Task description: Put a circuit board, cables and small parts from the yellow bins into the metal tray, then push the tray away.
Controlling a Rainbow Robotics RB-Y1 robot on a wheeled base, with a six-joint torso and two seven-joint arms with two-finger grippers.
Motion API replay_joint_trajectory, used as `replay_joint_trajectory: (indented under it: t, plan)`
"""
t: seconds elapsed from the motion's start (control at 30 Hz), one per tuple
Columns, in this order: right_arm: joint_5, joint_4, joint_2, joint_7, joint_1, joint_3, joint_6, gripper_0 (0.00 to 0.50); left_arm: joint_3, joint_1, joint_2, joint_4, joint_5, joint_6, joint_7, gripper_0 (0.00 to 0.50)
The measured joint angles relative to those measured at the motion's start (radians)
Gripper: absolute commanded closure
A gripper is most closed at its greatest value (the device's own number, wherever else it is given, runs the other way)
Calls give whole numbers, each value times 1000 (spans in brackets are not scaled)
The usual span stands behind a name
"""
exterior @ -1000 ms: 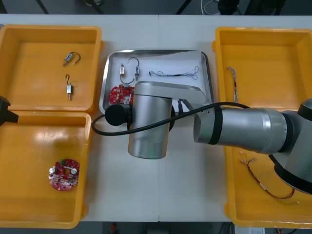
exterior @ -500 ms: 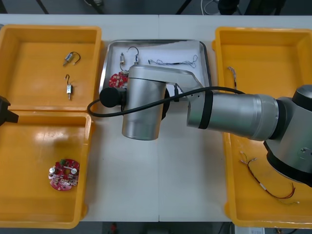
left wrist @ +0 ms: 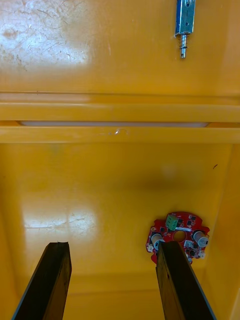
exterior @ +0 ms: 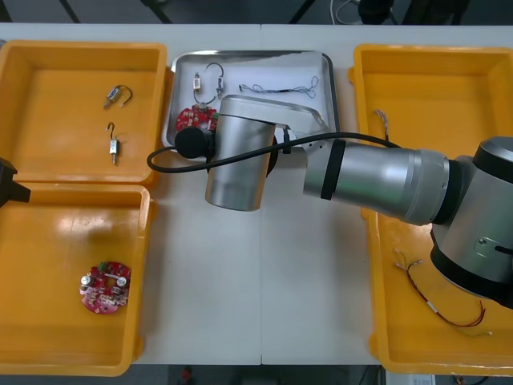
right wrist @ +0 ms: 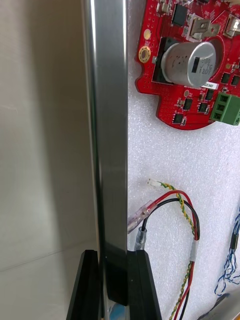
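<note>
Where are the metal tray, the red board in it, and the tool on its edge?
metal tray (exterior: 272, 70): front view, bare white floor near the far rim.
red board (right wrist: 187, 62): right wrist view, its round silver part.
right tool (right wrist: 114, 257): right wrist view, midway between the fingertips shut on the tray's rim.

The metal tray (exterior: 264, 70) holds circuit board (exterior: 196, 119) and cables (exterior: 280, 88).

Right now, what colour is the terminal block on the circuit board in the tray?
The terminal block is green, clearest in the right wrist view.
</note>
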Motion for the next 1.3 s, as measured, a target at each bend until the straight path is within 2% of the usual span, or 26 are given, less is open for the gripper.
replay_joint_trajectory:
  t: [0.57,0.8,0.83,0.87,0.9,0.93,1.17,1.3]
  plan:
    - [45,131,5,23,-2,0,-151,500,0,0,0,0,0,0,0,0]
    - [70,200,27,23,-2,0,-187,500,0,0,0,0,0,0,0,0]
    - [72,211,32,23,-2,0,-192,359,0,0,0,0,0,0,0,0]
    - [75,218,35,23,-3,0,-195,183,0,0,0,0,0,0,0,0]
    - [77,222,38,23,-5,-1,-195,183,0,0,0,0,0,0,0,0]
    - [77,227,41,23,-7,-1,-196,0,0,0,0,0,0,0,0,0]
    - [70,230,47,23,-8,-5,-183,0,0,0,0,0,0,0,0,0]
    - [32,195,48,24,-7,-46,-103,0,0,0,0,0,0,0,0,0]
